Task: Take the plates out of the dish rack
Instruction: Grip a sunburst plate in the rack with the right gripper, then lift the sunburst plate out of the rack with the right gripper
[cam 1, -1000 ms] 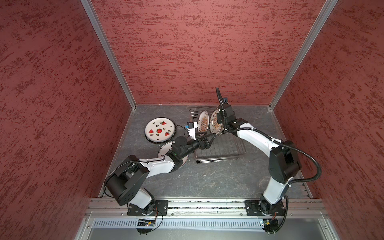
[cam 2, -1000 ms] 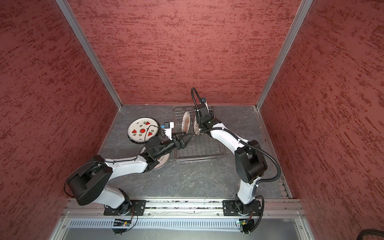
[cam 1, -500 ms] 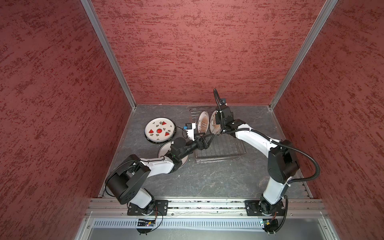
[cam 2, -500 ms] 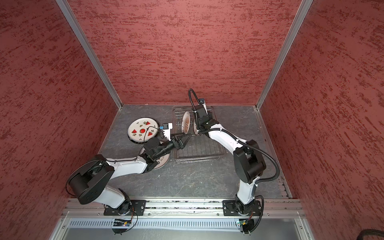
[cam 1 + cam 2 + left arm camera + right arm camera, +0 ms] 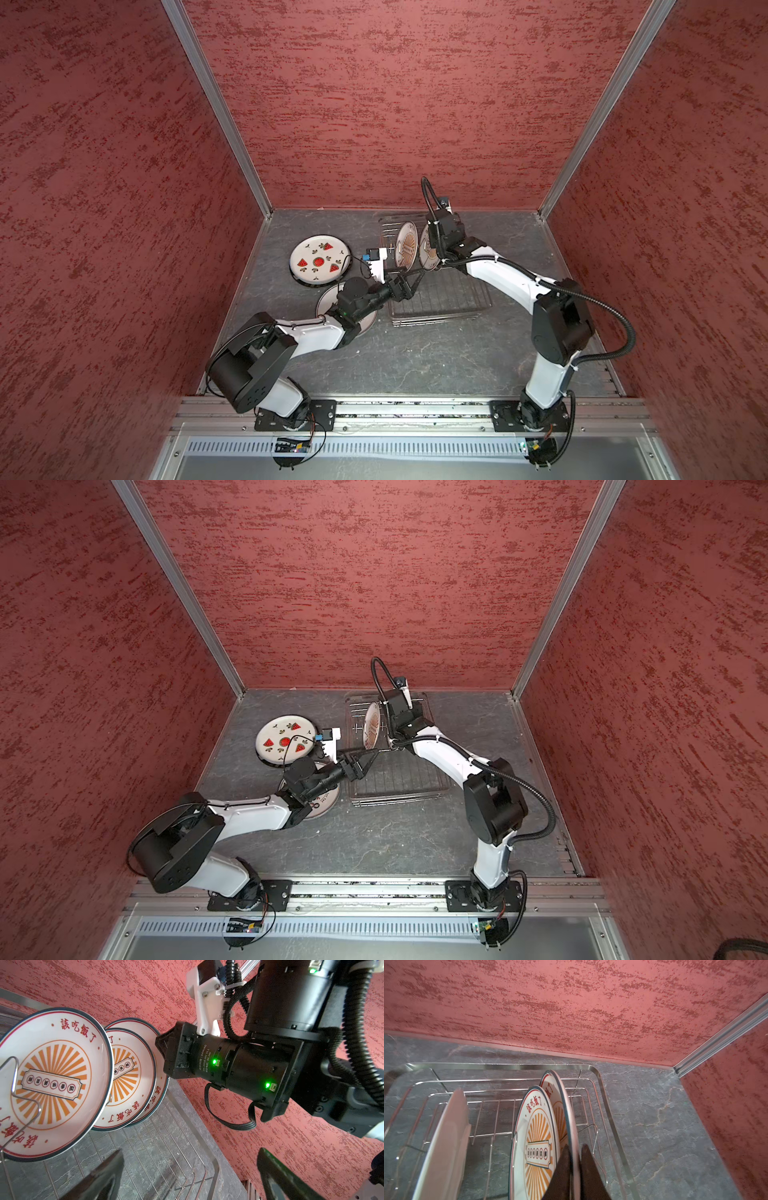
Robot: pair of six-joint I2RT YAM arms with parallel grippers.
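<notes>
Right wrist: R jaws clamp sunburst plate (image 5: 550, 1087), half hidden behind neighbour (image 5: 537, 1147); L jaws apart.

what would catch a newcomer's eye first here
Three orange sunburst plates stand on edge in the dish rack at the back of the table, the right tool pinching the rim of the rightmost plate. Left of the rack, a watermelon plate lies flat.

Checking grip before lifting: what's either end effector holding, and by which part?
Right end effector grips a sunburst plate by its rim; left end effector holds nothing.
</notes>
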